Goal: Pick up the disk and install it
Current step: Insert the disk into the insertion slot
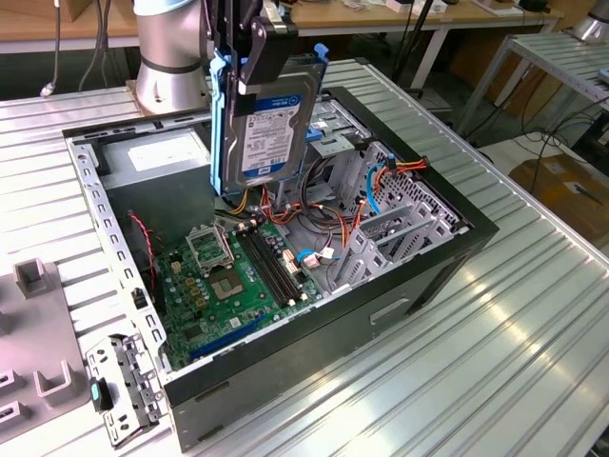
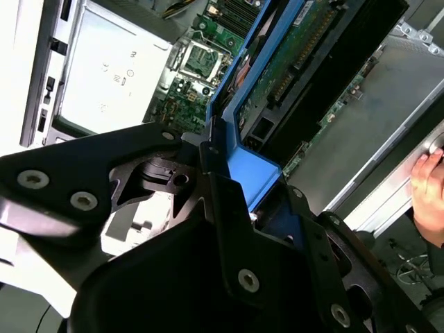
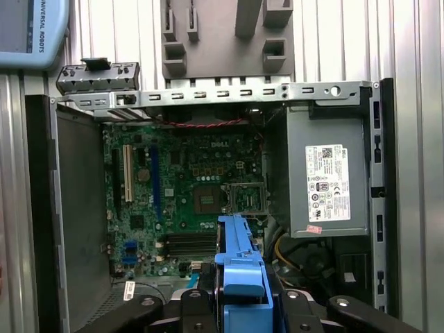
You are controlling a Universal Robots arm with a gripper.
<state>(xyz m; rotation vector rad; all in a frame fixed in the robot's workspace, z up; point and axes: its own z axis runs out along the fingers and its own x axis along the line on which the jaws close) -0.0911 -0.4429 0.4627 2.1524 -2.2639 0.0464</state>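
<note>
The claw (image 1: 249,52) is clamped tight on the disk (image 1: 269,129), pinching it by its upper end so that the drive hangs upright in the air. Its white-and-blue label faces the exterior camera. The disk is up above the open computer case (image 1: 381,314), which lies on its side on the ribbed metal desk (image 1: 533,362). Its lower end hovers over the edge of the green motherboard (image 1: 224,286), near the grey power supply box (image 1: 152,152). In the first wrist view the blue side rail (image 3: 241,270) of the disk juts out between the black fingers (image 3: 191,309), with the motherboard and power supply box beneath it. In the second wrist view a person's hand (image 2: 429,184) is near a metal edge beside the case. A loose metal bracket (image 1: 119,386) lies on the desk by the case corner.
</note>
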